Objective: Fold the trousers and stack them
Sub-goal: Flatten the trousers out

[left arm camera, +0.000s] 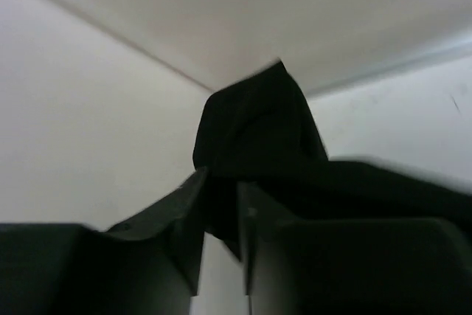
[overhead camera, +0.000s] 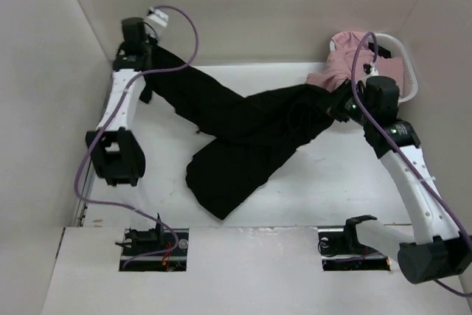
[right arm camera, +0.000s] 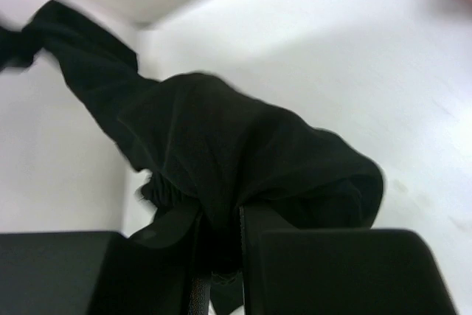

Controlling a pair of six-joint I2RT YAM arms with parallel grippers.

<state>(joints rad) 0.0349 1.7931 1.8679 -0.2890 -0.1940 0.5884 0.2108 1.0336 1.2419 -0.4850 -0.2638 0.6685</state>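
Observation:
Black trousers (overhead camera: 243, 134) stretch across the white table between both arms, sagging in the middle with a loose leg lying toward the front. My left gripper (overhead camera: 153, 53) at the far left is shut on one end of the trousers (left arm camera: 254, 134), with cloth between the fingers (left arm camera: 188, 219). My right gripper (overhead camera: 341, 105) at the right is shut on the other end (right arm camera: 236, 153), the cloth bunched between its fingers (right arm camera: 254, 234). Both ends are lifted off the table.
A white basket (overhead camera: 404, 71) with pink cloth (overhead camera: 343, 60) stands at the far right corner, just behind my right gripper. Grey walls close the left, back and right sides. Purple cables run along both arms.

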